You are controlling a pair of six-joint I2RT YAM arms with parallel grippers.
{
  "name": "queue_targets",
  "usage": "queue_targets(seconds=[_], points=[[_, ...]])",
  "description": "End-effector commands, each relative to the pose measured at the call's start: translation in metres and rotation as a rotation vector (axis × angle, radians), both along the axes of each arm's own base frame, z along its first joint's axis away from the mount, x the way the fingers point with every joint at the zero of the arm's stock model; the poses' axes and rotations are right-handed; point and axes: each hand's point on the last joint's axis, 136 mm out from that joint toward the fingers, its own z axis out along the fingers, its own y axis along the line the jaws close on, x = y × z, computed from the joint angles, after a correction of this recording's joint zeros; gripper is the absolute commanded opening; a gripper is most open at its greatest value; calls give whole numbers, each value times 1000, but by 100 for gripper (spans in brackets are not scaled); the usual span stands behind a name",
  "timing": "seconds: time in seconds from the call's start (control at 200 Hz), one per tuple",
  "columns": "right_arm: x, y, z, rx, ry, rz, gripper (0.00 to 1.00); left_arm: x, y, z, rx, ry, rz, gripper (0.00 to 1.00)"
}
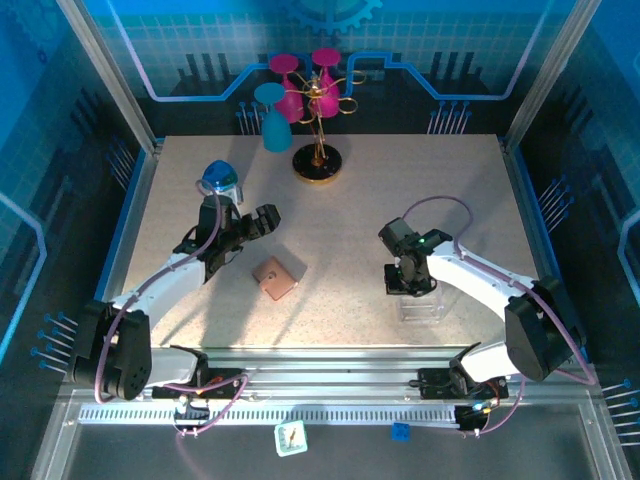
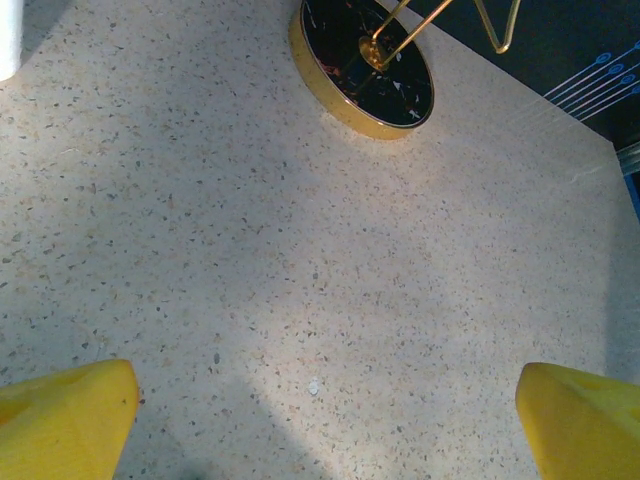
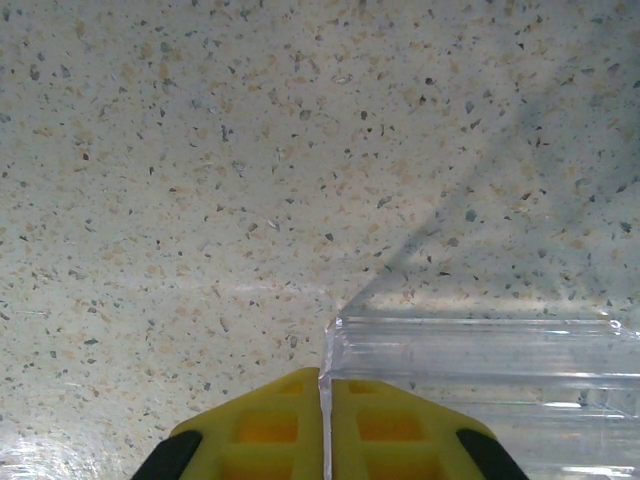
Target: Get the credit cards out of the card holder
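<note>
**Top view.** The card holder (image 1: 275, 278) lies shut and flat on the tabletop (image 1: 350, 230), salmon side up. It is at about 5 o'clock from the left pincer (image 1: 262, 217) and well apart from the right pincer (image 1: 404, 284), which sits at its 3 o'clock.

**Wrist views.** The left pincer is spread wide above bare tabletop, with one yellow fingertip (image 2: 65, 420) at each lower corner. The gold-rimmed stand base (image 2: 362, 65) is at 12 o'clock. The right pincer is pressed together on what looks like a thin wall of the clear box (image 3: 480, 345).

**Step in hand, as judged.** You are closing the right pincer on the clear box to move it.
- Next, carry the left pincer toward 5 o'clock until the holder sits between the fingertips.
- Come down level and take one edge or flap only, so that the fold can open.
- Pin the other half before you draw any card, or the whole holder will likely slide on the smooth tabletop.

**Hidden or unclear.**
- The credit cards, judging from the task, sit inside the shut holder under its flap. You cannot tell their number or how they lie.
- You cannot tell which edge of the holder is the fold.
- It is hard to make out whether the plastic wall truly lies between the right fingers or just beside them.
</note>
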Motion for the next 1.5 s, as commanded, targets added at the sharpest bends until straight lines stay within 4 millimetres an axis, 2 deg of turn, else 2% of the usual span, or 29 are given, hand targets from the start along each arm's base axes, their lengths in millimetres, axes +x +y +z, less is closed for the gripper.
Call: queue_targets(seconds=[0.0, 0.065, 0.22, 0.385, 0.475, 0.66, 1.015, 1.321, 1.456, 1.471, 1.496], points=[[13, 12, 7, -3, -26, 17, 5, 2, -2, 4, 23, 12, -12, 98], [25, 21, 15, 10, -52, 24, 0, 0, 0, 3, 34, 19, -11, 98], [57, 46, 30, -2, -101, 26, 0, -7, -2, -6, 49, 57, -36, 96], [91, 87, 49, 2, -162, 24, 0, -17, 0, -16, 72, 106, -53, 96], [104, 108, 47, -9, -161, 32, 0, -23, -1, -22, 71, 128, -61, 96], [130, 136, 43, -25, -180, 6, 0, -32, -3, -31, 59, 162, -76, 95], [166, 164, 21, -47, -177, 7, 0, -41, -11, -51, 23, 243, -116, 94], [184, 172, 4, -53, -158, 11, 0, -46, -26, -68, -17, 345, -191, 93], [192, 173, 10, -45, -183, 3, 0, -46, -33, -72, -28, 378, -222, 93], [192, 172, -1, -59, -166, 4, 0, -47, -34, -73, -28, 380, -224, 93], [193, 173, -2, -59, -166, 3, 0, -47, -34, -74, -26, 384, -225, 93]])
